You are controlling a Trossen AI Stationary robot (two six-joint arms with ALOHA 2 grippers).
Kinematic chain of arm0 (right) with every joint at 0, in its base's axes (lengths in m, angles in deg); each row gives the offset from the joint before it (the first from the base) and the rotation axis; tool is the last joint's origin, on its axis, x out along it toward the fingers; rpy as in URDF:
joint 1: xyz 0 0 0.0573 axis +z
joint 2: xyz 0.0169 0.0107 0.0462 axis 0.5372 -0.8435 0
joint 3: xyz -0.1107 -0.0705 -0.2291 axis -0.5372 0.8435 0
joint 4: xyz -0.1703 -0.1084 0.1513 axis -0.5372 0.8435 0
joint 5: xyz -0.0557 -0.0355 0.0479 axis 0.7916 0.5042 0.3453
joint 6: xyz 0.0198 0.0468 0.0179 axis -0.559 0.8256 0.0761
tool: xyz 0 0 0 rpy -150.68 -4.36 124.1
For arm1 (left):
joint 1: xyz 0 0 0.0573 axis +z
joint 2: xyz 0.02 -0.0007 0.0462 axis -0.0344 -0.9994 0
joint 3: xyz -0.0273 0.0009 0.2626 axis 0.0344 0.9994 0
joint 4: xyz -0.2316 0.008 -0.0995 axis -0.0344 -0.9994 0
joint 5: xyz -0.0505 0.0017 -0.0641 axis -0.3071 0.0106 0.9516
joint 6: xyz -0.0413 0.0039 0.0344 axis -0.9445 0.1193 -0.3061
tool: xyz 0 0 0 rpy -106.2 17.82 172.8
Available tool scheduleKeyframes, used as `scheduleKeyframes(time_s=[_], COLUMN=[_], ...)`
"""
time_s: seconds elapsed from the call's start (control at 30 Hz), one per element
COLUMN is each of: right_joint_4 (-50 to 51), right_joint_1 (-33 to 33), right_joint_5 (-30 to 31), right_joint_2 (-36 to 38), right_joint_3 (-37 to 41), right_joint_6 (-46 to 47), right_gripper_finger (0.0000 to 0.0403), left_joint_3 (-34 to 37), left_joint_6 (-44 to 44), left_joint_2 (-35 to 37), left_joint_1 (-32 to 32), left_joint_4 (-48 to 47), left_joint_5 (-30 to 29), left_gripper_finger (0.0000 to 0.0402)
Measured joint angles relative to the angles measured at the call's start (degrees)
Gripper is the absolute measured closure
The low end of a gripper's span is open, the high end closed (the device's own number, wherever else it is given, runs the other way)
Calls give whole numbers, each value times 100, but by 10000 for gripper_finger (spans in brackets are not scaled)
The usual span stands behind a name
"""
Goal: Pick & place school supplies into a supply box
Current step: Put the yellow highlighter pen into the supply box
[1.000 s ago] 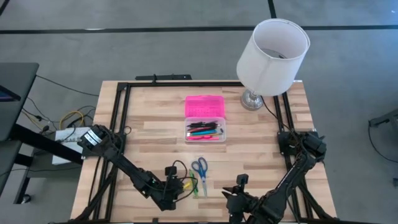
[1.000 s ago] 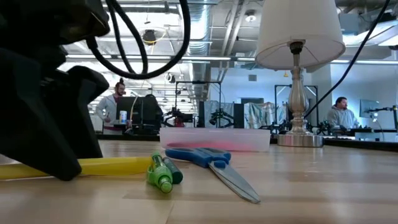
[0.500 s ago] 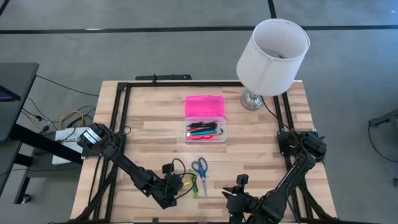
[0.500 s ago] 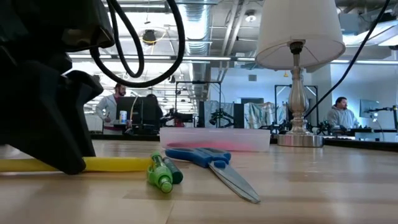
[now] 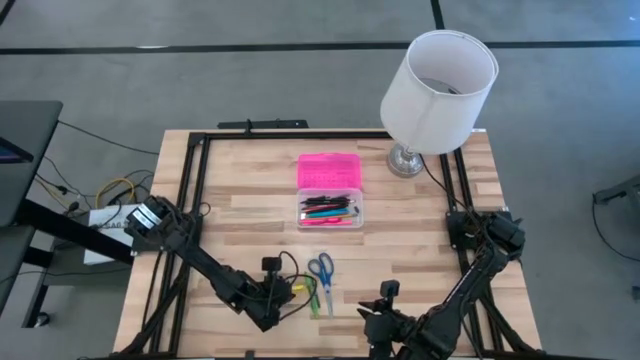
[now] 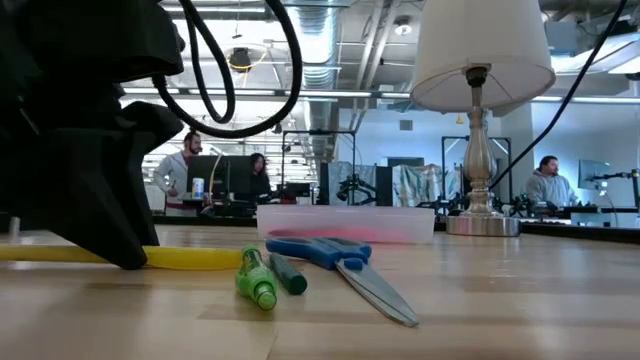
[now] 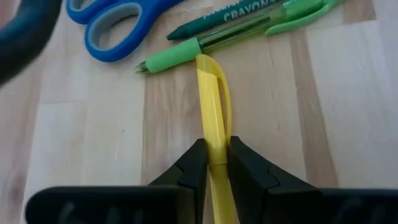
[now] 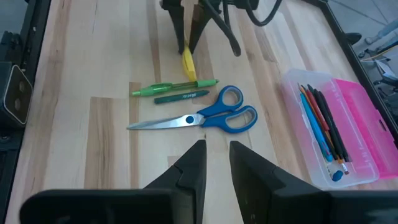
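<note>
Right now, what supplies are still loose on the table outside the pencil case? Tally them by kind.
Yellow pen, between the left gripper fingers: 1
Green pen: 1
Dark green crayon: 1
Blue-handled scissors: 1
Total: 4

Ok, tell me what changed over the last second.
The left gripper closed its fingers onto the yellow pen lying on the table and shifted slightly. The green pen, green crayon, scissors, supply box and waiting right gripper stayed put.
</note>
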Motion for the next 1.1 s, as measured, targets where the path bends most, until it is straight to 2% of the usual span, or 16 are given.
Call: scheduleKeyframes(time_s=[0.2, 0.6, 0.87, 1.1], right_joint_4=[0, -4, -2, -2], right_joint_1=[-4, 2, 4, 2], right_joint_5=[-4, -54, -149, -149], right_joint_2=[0, 0, 0, 0], right_joint_3=[0, 0, 0, 0], right_joint_6=[0, 2, 2, 2], right_gripper_finger=[337, 337, 337, 337], left_joint_3=[-241, -673, -691, -694], left_joint_6=[36, 208, 318, 377], left_joint_2=[33, -4, -2, -2], left_joint_1=[326, 918, 1055, 1042], left_joint_4=[-328, -1005, -1089, -1108], left_joint_5=[1069, 2288, 2578, 2454], left_gripper_finger=[344, 349, 349, 349])
